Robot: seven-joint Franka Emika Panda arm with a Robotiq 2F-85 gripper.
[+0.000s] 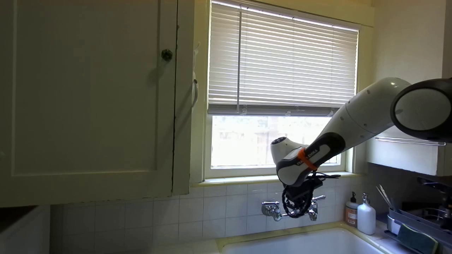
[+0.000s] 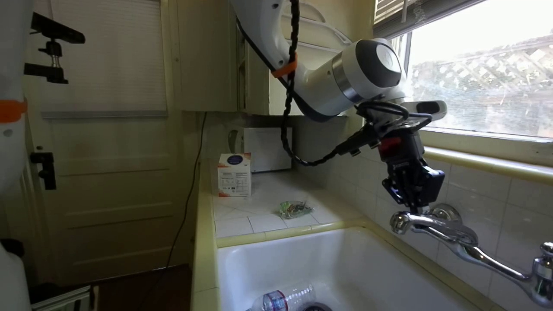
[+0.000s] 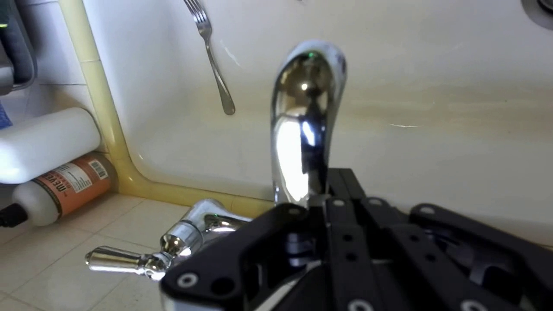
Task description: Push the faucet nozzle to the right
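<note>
The faucet nozzle [image 3: 309, 108] is a shiny chrome spout that points out over the sink in the wrist view. It also shows in an exterior view [image 2: 425, 222]. My gripper [image 3: 345, 183] has its two black fingers pressed together with nothing between them. The fingertips are right beside the nozzle, on its right in the wrist view, and seem to touch it. In an exterior view the gripper [image 2: 414, 207] points down at the nozzle from above. In an exterior view the tap [image 1: 271, 209] is partly covered by the gripper and its cables, and the nozzle is hidden.
A chrome side handle [image 3: 116, 260] is left of the gripper. The tiled wall and window sill [image 2: 488, 166] are close behind it. Soap bottles [image 3: 73, 185] stand at the sink corner. A fork [image 3: 214, 65] and a plastic bottle [image 2: 283, 298] lie in the white sink [image 2: 242, 263].
</note>
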